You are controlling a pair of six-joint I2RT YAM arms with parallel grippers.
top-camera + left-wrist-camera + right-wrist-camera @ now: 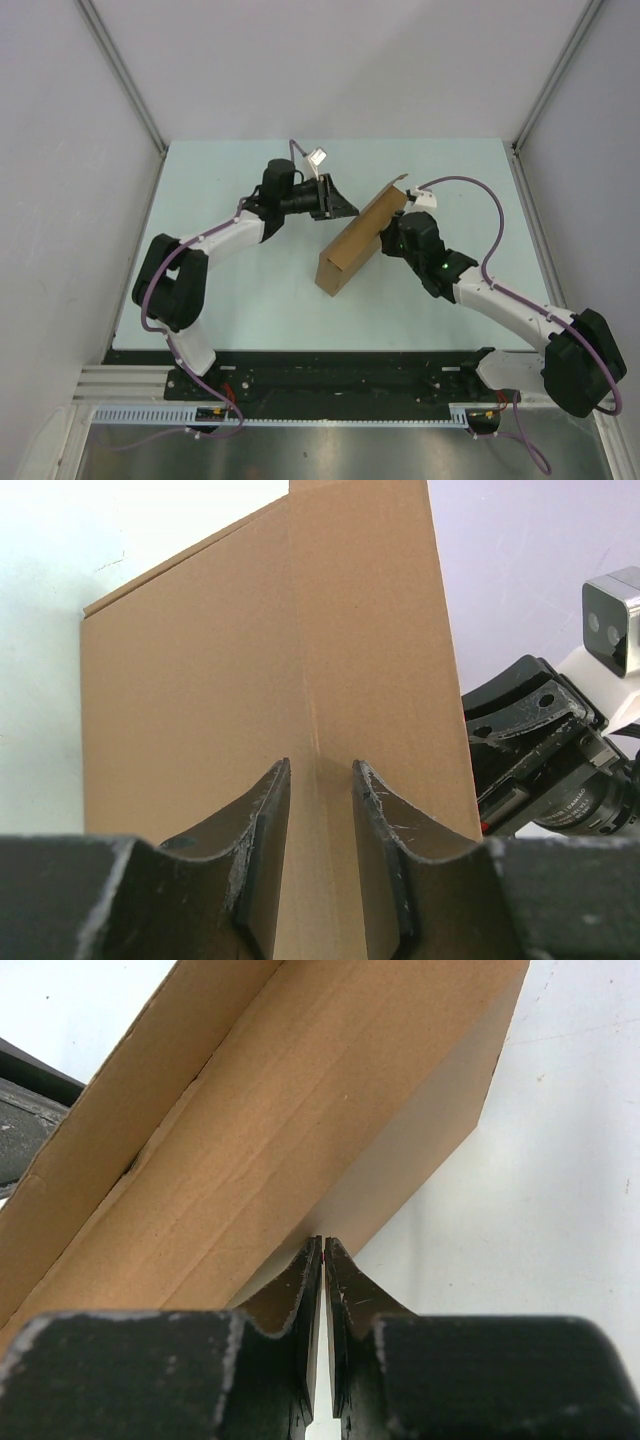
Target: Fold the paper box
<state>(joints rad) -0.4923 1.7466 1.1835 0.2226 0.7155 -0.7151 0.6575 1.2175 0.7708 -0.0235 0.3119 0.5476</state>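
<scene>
At paper box (352,248) wall, right gripper (322,1244) closed; left gripper (320,768) parted, empty, facing box.

Matt brown cardboard box (352,245), faintly ribbed on its inner face; smooth pale tabletop (260,295); left claw (320,770) with scuffed black plastic fingers (262,850).

The paper box (352,245) forms a diagonal wall across the table (262,292), whose near-left stretch lies open.

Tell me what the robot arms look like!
The left arm and right arm are white with chunky black joints and thin purple cables. The left end effector and right end effector have curved black fingers with scuffed edges.
</scene>
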